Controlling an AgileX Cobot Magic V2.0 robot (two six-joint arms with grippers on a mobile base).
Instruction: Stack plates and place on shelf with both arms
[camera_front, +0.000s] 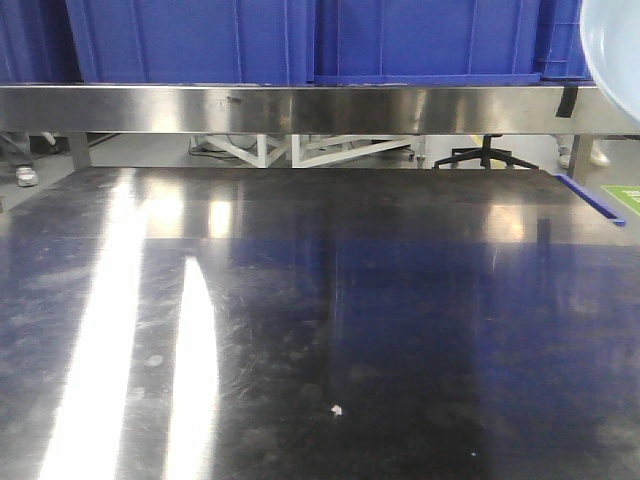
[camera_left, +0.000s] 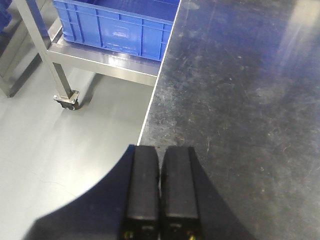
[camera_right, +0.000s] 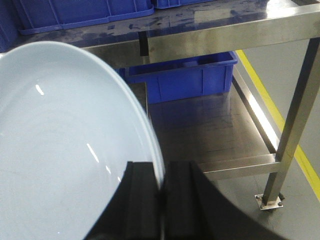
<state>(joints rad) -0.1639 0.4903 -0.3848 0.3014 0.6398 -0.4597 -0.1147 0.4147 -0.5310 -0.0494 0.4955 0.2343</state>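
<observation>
My right gripper (camera_right: 162, 172) is shut on the rim of a pale blue-white plate (camera_right: 60, 150). The plate fills the left of the right wrist view, tilted on edge and held up in the air. Part of the plate (camera_front: 615, 50) shows at the top right corner of the front view, in front of the steel shelf (camera_front: 300, 108). I cannot tell whether it is one plate or two stacked. My left gripper (camera_left: 161, 150) is shut and empty, just above the left edge of the dark table (camera_left: 240, 100). No other plate is in view.
Blue plastic crates (camera_front: 300, 40) stand in a row on the steel shelf behind the table. Another blue crate (camera_right: 185, 77) sits on a lower steel shelf at the right. A blue crate (camera_left: 117, 25) on a wheeled steel rack stands left of the table.
</observation>
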